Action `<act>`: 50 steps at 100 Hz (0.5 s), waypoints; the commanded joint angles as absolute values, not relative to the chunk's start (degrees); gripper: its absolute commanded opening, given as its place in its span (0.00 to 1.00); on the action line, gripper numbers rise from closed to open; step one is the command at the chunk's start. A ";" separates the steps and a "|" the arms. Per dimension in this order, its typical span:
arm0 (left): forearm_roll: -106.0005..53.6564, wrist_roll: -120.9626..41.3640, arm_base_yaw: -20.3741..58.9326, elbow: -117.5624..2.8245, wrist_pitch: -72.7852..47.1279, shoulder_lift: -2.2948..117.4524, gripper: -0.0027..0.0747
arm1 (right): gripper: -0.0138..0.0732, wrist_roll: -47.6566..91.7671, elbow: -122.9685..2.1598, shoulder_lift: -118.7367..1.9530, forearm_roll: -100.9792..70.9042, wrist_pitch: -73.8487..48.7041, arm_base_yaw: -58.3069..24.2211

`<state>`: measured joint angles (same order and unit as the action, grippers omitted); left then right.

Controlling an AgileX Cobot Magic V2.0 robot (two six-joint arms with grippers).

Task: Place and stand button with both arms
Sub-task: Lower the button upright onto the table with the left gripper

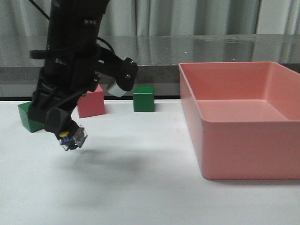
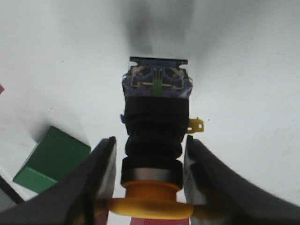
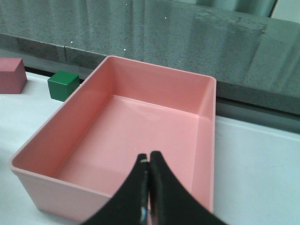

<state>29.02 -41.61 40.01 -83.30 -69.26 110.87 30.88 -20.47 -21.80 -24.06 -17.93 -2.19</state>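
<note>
Front view just shows the left gripper (image 1: 65, 133) holding the button (image 1: 73, 138) above the white surface (image 1: 140, 187). Its wrist cam shows the jaws clamped on the yellow cap end. Right gripper (image 3: 149, 187) only shows in its own cam, jaws closed on nothing, over the pink bin (image 3: 61, 136).

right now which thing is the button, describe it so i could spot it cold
Find the big pink bin on the right of the white table, then look left to the black left arm. The button hangs above the table in the left gripper. Unlike the plain green and pink cubes behind, it has a yellow cap, black body and clear bluish base.
</note>
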 commanded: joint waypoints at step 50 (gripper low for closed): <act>32.31 -41.66 40.30 -84.39 -73.21 107.43 0.03 | 0.09 31.00 -21.94 -21.86 -25.01 -15.42 -1.90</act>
